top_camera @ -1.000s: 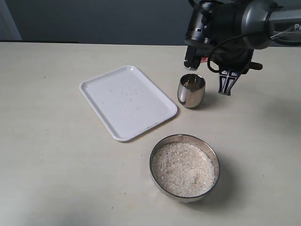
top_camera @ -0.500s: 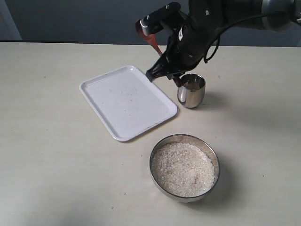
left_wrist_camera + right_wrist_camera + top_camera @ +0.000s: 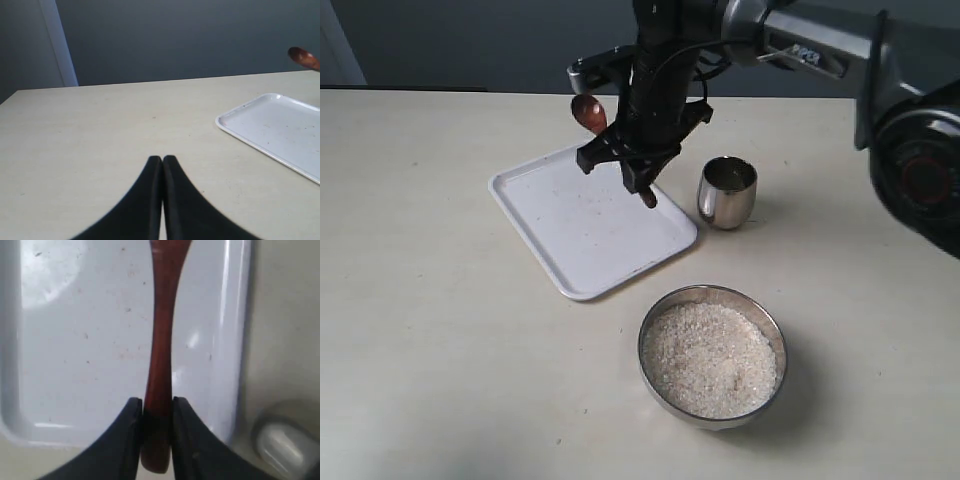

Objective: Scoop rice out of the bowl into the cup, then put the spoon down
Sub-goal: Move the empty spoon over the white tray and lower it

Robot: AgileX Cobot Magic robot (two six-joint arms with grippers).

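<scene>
My right gripper [image 3: 632, 168] is shut on the handle of the reddish-brown wooden spoon [image 3: 588, 113] and holds it in the air over the white tray. The scoop points up and to the left, and the handle end hangs below the fingers. In the right wrist view the spoon [image 3: 161, 340] runs between the right gripper [image 3: 157, 402] fingers, above the tray. The steel cup [image 3: 727, 192] stands to the right of the tray. The steel bowl [image 3: 713, 290], near the front, is full of white rice [image 3: 710, 362]. My left gripper [image 3: 162, 160] is shut with nothing in it, well above the bare table.
The white tray [image 3: 570, 215] lies left of the cup, with a few specks on it. It also shows as the tray [image 3: 280, 130] in the left wrist view and the tray [image 3: 75, 340] under the spoon in the right wrist view. The beige table [image 3: 430, 330] spreads around everything.
My right arm has swung left from beside the cup to above the tray, carrying the spoon. The scoop now points up and left. Cup, bowl and tray have not moved.
</scene>
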